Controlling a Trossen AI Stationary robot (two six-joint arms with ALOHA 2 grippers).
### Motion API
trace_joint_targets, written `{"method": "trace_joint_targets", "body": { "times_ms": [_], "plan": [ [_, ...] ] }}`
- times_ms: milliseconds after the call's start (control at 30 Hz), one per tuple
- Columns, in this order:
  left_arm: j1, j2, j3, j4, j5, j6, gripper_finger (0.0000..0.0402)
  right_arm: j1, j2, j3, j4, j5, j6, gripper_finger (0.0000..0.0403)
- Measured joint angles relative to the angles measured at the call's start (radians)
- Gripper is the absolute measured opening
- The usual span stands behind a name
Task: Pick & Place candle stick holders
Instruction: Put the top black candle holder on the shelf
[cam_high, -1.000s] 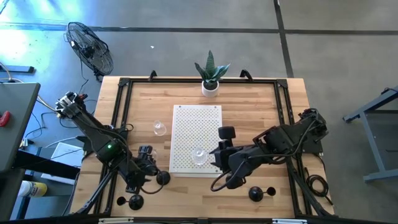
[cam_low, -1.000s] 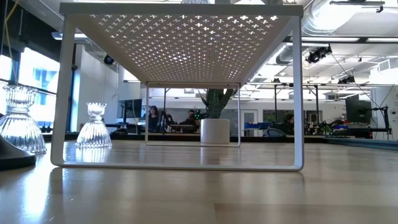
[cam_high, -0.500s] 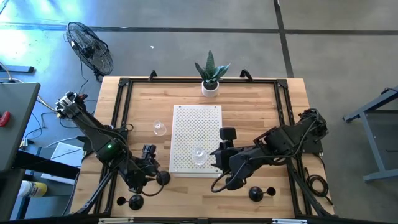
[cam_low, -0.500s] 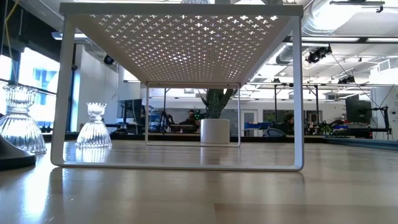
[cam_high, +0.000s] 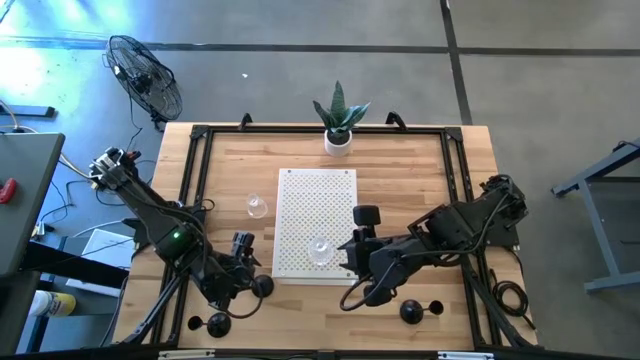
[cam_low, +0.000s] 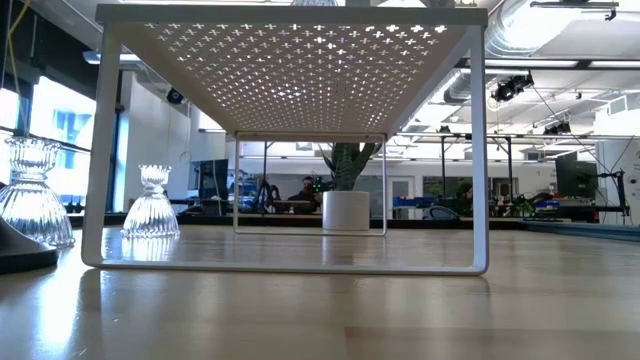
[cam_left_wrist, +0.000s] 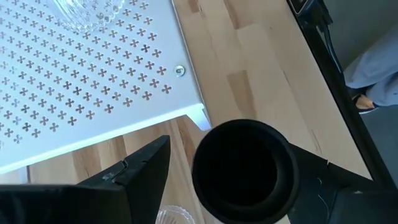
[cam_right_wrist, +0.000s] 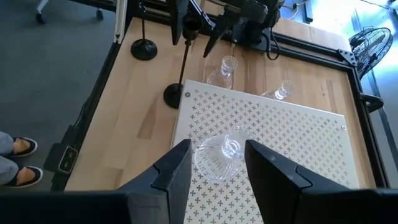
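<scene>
From above, your left gripper (cam_high: 243, 262) sits by a black holder (cam_high: 262, 286) at the rack's (cam_high: 316, 190) near left corner. Across the low view, two glass holders (cam_low: 152, 204) stand left. Your left wrist shows open fingers flanking the black holder (cam_left_wrist: 242, 169); close next. Your right wrist shows the right gripper (cam_right_wrist: 217, 163) part open over a glass holder (cam_right_wrist: 222, 155).

A potted plant (cam_high: 339, 122) stands beyond the white perforated shelf (cam_high: 315, 200).
</scene>
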Motion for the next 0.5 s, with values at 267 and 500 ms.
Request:
{"method": "trace_joint_targets", "body": {
  "times_ms": [267,500],
  "plan": [
    [0.000,0.000,0.000,0.002,-0.012,0.030,0.0257,0.000,0.000,0.000,0.000,0.000,-0.016,0.0142],
    [0.000,0.000,0.000,0.000,-0.011,0.055,0.0227,-0.001,0.000,0.000,0.000,0.008,-0.019,0.0142]
  ]
}}
